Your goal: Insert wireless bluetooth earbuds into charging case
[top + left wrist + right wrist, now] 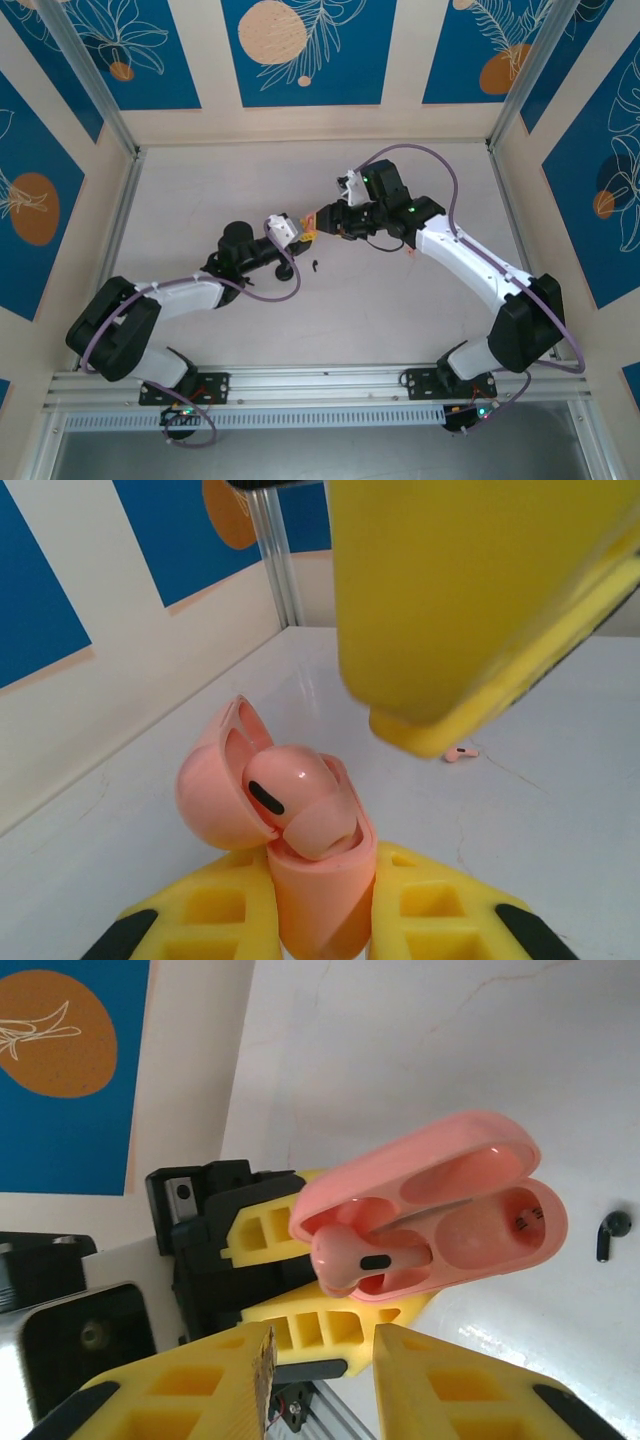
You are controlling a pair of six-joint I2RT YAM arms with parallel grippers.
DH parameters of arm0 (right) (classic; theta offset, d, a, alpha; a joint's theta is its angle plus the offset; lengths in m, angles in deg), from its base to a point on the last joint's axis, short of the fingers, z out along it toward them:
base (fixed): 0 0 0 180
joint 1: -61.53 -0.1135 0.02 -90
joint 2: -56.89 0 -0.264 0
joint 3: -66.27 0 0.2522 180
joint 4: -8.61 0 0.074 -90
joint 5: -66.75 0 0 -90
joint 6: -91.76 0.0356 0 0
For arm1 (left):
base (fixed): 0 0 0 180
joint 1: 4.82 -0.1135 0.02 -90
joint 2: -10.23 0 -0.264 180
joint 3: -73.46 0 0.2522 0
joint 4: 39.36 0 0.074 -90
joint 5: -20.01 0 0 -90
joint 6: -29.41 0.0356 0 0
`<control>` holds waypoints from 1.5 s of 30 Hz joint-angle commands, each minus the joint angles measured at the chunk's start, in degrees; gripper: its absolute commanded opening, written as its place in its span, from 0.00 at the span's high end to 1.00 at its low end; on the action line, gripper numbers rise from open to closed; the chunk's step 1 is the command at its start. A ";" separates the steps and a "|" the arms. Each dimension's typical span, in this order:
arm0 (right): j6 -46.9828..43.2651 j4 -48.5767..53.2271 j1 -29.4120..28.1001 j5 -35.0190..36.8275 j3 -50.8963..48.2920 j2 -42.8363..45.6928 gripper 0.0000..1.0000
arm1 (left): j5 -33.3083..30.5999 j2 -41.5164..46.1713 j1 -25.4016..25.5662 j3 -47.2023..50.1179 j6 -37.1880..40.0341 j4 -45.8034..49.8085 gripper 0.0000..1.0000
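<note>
1. White tabletop [400,310] fills a booth walled with blue panels [300,50] printed with orange discs and pale leaf outlines. A ribbed aluminium rail [320,378] runs along the near edge, where both arms are bolted.
2. Both arms reach inward and meet almost tip to tip over the middle of the table.
3. Left gripper [322,920]: its yellow plastic fingers pinch the lower body of a glossy pink charging case [440,1155] from both sides, with the hinged lid swung open.
4. A pink bud-shaped piece [345,1255] with a black oval mark sits in one well of the case, its rounded head standing proud of the rim. The well beside it shows a bare pink hollow.
5. Right gripper [322,1380]: its yellow fingers stand apart with a gap of open air between them, hovering just beside the open case. From the left wrist, one of those fingers looms blurred above the case.
6. A small black earbud [610,1232], with a round head on a short stem, lies on the table, apart from the case and on the near side of the two grippers.
7. A tiny pink piece [460,752] lies on the table beyond the case in the left wrist view. It is too small for its shape to be told.
</note>
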 commanded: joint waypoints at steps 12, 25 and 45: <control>2.91 -1.09 -0.89 -2.63 2.71 -3.28 0.71 | -0.18 1.75 0.54 1.13 0.83 -0.27 0.90; 3.09 -0.50 -1.31 -2.44 3.11 -4.69 0.73 | -0.20 2.80 0.50 1.41 1.02 0.42 0.90; -1.08 -0.19 -0.89 -2.52 2.15 -2.51 0.94 | -1.34 4.39 0.53 2.05 0.85 2.02 0.90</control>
